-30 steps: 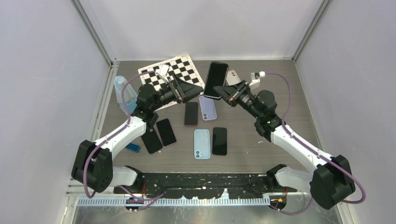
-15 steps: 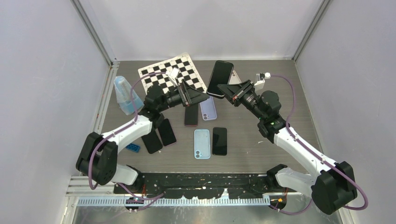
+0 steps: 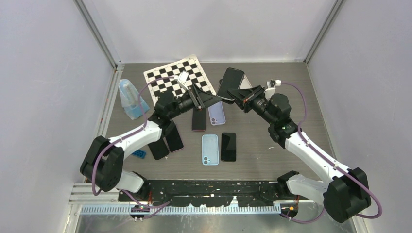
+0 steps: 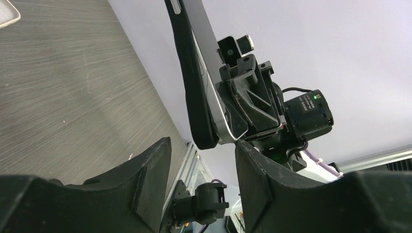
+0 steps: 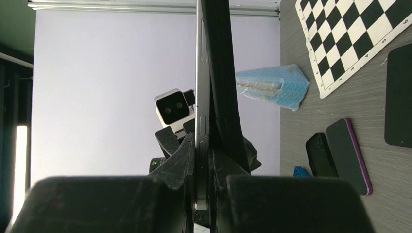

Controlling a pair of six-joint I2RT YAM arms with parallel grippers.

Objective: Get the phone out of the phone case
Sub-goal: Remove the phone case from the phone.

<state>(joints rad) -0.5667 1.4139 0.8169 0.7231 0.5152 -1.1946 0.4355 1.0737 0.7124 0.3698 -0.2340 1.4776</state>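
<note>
Top: right gripper (image 3: pixel 234 95) pinches the phone (image 3: pixel 230 82), tilted up over the table's (image 3: pixel 272 145) far middle; left gripper (image 3: pixel 216 98) just beside its lower end.
Left wrist: left jaws spread, black case (image 4: pixel 195 97) corner between them, gaps either side.
Right wrist: jaws clamped on the phone alone, seen edge-on.

Robot lab test cell.
Plain white walls (image 3: pixel 204 29) on aluminium posts (image 3: pixel 97 34) enclose a grey desk (image 3: pixel 262 160) carrying two bolted-down robot arms (image 3: pixel 311 151) and a checkerboard sheet (image 3: pixel 192 68).
</note>
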